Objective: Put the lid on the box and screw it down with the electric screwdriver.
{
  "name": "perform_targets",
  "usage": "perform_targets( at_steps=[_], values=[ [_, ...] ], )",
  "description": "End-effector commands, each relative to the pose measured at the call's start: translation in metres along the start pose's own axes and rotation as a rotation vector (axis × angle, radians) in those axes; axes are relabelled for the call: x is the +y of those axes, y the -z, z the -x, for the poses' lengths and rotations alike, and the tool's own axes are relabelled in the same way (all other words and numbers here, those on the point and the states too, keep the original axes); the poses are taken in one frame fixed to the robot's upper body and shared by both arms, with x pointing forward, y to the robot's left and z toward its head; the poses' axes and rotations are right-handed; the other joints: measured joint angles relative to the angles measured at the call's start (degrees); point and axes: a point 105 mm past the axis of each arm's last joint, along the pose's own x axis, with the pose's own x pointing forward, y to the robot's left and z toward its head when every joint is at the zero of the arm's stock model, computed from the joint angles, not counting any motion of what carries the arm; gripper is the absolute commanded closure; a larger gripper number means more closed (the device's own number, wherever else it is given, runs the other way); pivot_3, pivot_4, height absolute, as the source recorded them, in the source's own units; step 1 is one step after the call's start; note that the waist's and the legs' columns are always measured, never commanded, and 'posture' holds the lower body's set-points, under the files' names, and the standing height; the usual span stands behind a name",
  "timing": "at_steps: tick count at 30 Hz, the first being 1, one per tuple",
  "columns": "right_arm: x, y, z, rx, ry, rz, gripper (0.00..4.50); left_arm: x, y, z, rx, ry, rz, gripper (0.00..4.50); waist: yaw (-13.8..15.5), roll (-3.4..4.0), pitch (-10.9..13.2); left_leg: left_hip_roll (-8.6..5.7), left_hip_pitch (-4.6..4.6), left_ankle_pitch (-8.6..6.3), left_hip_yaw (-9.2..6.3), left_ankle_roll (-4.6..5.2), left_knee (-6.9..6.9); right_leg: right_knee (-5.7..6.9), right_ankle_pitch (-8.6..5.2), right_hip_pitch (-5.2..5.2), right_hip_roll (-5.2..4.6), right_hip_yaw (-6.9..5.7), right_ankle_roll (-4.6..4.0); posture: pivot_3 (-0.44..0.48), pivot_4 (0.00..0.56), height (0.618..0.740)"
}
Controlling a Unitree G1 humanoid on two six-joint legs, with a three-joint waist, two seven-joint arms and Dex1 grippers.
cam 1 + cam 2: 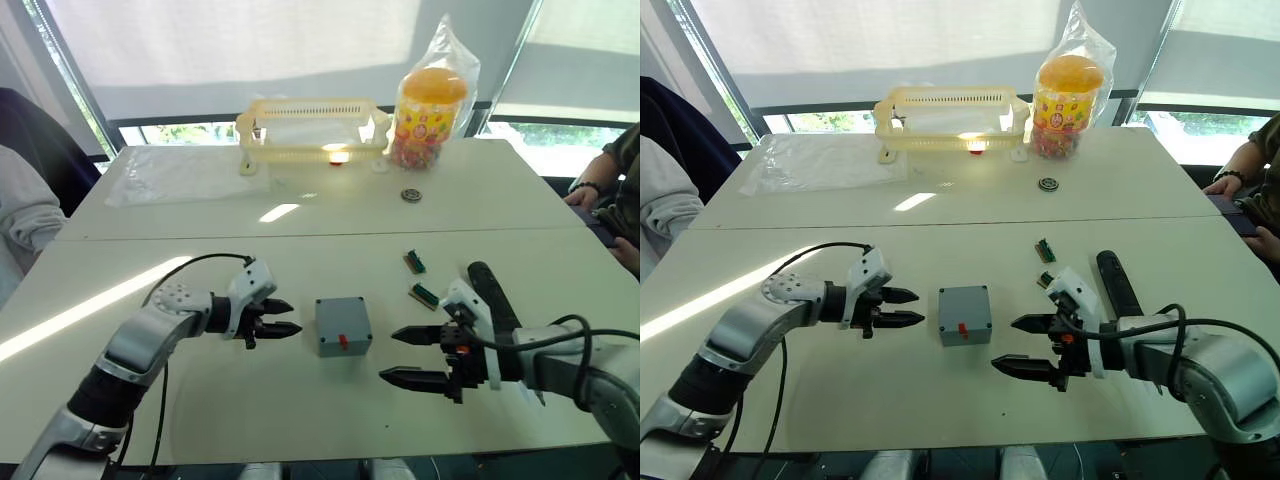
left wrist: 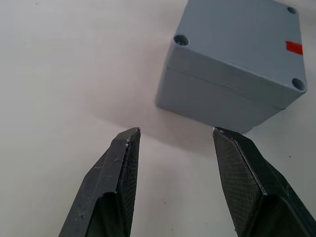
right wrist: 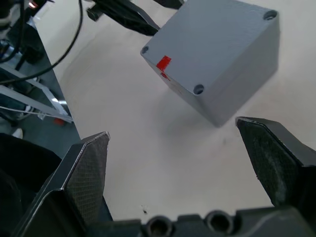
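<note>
Left to right across the near table. Your left gripper hovers low over the table, fingers slightly spread and holding nothing, tips aimed rightward at the box, which stands just beside them. In the left wrist view the box sits ahead of the two fingertips, clear of both.

At centre the box rests square on the white table, with the lid already seated on it: you can see a seam line below the top edge and screw recesses at the corners. A small red mark faces the near side.

Your right gripper hovers just right of the box, fingers spread wide, empty, tips pointing leftward at it. The electric screwdriver lies on the table immediately behind this gripper's wrist, its long axis running away from you, roughly parallel to the box's side edges. Which end carries the bit cannot be told. Two small green parts lie between the box and the screwdriver, toward the far side.

Judgement: lid placement looks done and driving the screws remains. The right arm is much nearer the screwdriver, so you would pull that gripper back and outward to reach it, while the left is placed to steady the box
</note>
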Motion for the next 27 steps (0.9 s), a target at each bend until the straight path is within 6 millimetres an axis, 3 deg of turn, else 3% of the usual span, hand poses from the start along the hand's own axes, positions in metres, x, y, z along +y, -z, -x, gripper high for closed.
perform_targets(
  at_steps=[1, 6, 16, 22, 27],
  values=[
    [-0.002, 0.000, -0.015, -0.018, 0.011, 0.025, 0.03, 0.001, -0.003, -0.011, 0.028, 0.007, -0.091, 2.15, 0.0, -0.01, 0.0, 0.00, 0.00, 0.00, 0.01, 0.00, 0.00, 0.00, 0.00, 0.00, 0.00, 0.00, 0.00, 0.000, 0.150, 0.740],
    [0.000, 0.003, -0.028, -0.006, -0.010, 0.018, 0.03, 0.010, -0.004, -0.027, 0.042, -0.003, -0.146, 2.15, 0.1, -0.02, 0.0, -0.02, 0.01, 0.00, 0.02, 0.00, 0.03, 0.00, 0.00, 0.03, -0.01, 0.01, 0.00, 0.000, 0.150, 0.740],
    [0.013, 0.001, -0.031, -0.025, -0.023, -0.012, 0.03, 0.029, -0.023, -0.060, 0.042, -0.068, -0.298, 2.15, 0.3, -0.03, 0.0, -0.04, 0.01, 0.00, -0.03, 0.00, 0.07, 0.01, 0.01, 0.09, -0.02, -0.02, 0.02, 0.000, 0.150, 0.740],
    [-0.001, -0.004, -0.004, -0.012, 0.093, 0.035, 0.03, 0.042, -0.015, -0.032, 0.068, -0.150, -0.292, 2.15, 0.0, -0.03, 0.0, -0.04, 0.01, 0.00, -0.03, 0.00, 0.06, 0.01, 0.02, 0.07, -0.02, -0.02, 0.03, 0.000, 0.150, 0.740],
    [-0.015, -0.007, 0.006, -0.001, 0.141, 0.094, 0.03, 0.026, 0.000, -0.009, 0.115, -0.108, -0.267, 2.15, -0.3, -0.03, 0.0, 0.05, 0.06, 0.00, -0.02, 0.01, -0.06, 0.15, 0.02, -0.06, 0.06, -0.02, 0.03, 0.000, 0.150, 0.740]
  ],
)
